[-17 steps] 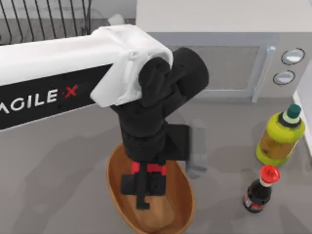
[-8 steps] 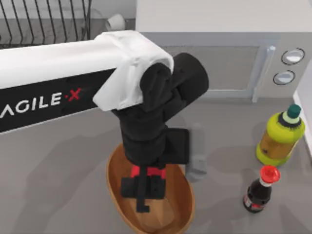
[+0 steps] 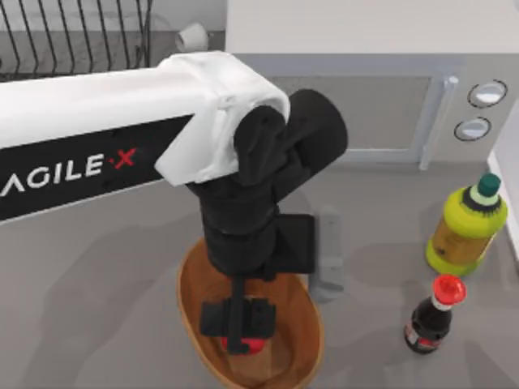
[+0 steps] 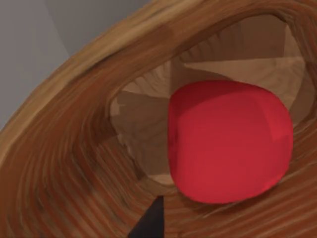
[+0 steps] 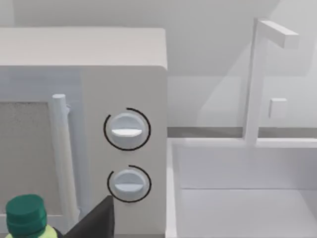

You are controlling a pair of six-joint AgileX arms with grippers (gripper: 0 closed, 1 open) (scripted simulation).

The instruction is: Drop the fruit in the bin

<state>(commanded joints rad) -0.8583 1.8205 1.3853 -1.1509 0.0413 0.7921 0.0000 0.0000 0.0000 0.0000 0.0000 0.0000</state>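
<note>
Left end effector [image 3: 237, 334] hung low inside the large oval brown wooden basket [image 3: 191, 284], fingers spread | small smooth round red fruit [image 3: 243, 344] lay loose on basket floor beneath them | risk: lifting out carelessly could clip the rim and tip it.

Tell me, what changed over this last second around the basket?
The left gripper let go of the red fruit; it fell from between the fingers onto the basket floor. The arm barely moved. Both bottles and the microwave stayed put.
</note>
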